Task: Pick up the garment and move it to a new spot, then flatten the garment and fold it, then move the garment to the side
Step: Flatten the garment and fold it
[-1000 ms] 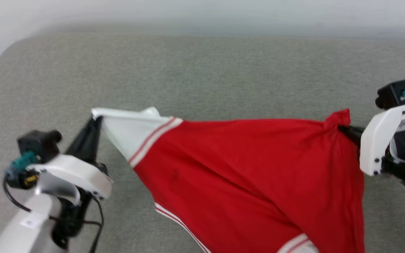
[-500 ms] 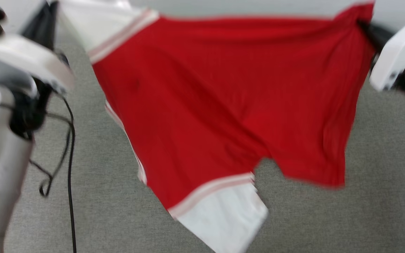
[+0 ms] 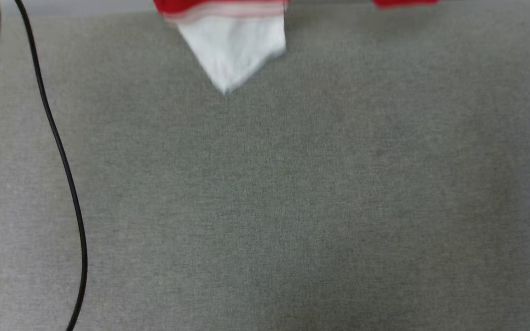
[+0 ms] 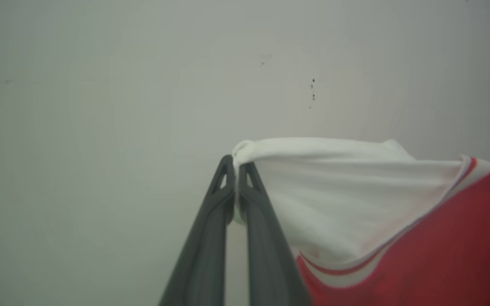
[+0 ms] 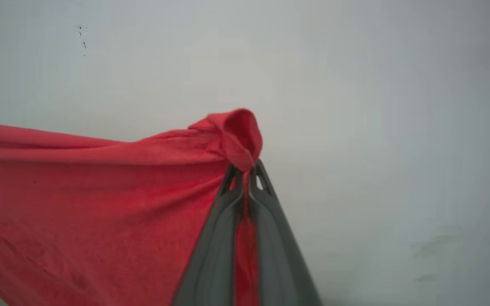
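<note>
Stretched in the air over the far edge of the surface [image 3: 292, 207]: garment [image 3: 230, 50]. Clamped on its white sleeve, left gripper [image 4: 235, 163]; clamped on a red corner, right gripper [image 5: 245, 172]; pointing toward a pale wall [image 4: 100, 85].

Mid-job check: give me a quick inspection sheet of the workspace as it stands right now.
Surface: grey woven surface, flat.
Job's things: garment held up, spread between both grippers; a white sleeve dangles at the head view's top edge.
Clutter: nothing seen.
Grippers: left gripper shut on the white sleeve's edge; right gripper shut on a bunched red corner.
Cables: black cable runs down the head view's left side, apart from the garment.
Surroundings: plain pale wall behind the grippers.
</note>
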Motion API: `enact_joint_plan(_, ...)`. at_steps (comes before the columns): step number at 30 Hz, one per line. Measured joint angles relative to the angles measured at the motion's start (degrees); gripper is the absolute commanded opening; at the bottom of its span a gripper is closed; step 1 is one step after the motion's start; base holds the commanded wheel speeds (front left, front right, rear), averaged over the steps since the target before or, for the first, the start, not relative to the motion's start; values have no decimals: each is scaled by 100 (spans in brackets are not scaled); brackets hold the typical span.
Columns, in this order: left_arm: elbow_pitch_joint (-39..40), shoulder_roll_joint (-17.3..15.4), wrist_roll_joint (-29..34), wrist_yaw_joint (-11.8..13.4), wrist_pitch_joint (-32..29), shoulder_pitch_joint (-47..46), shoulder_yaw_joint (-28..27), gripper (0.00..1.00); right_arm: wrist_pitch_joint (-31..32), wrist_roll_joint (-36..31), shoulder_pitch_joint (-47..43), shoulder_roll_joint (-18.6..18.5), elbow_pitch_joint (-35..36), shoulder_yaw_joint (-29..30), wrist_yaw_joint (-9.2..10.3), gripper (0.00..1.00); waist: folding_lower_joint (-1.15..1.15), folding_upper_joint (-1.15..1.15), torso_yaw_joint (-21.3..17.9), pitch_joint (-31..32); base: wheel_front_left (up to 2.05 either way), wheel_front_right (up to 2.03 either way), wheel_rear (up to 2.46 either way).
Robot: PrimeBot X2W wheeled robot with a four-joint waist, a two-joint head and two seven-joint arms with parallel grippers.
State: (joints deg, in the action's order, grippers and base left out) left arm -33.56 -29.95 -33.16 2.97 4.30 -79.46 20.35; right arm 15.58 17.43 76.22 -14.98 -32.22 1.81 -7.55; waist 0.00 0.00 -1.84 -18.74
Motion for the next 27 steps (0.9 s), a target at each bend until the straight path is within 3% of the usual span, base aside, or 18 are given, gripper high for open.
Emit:
enact_joint_plan(5,-355,94,-69,-100,130,-632,-68,0,-380,-94,749,-1,-406,54,0,0,0,0,29,-442,0,0,0)
enact_joint_plan(16,-1196,223,-237,-358,353,-1006,-125,0,-864,87,1222,113,-1058,-338,1,0,1,0,128,-1460,0,0,0)
enact_joint_plan(22,-1596,379,-443,-621,638,-735,-159,0,-1114,367,1110,77,-1425,-778,1,0,1,0,205,-1714,0,0,0)
enact_joint_plan(27,-1761,504,-593,-814,939,40,-191,0,-1399,678,446,-71,-1584,-1279,1,0,0,0,260,-1551,0,0,0)
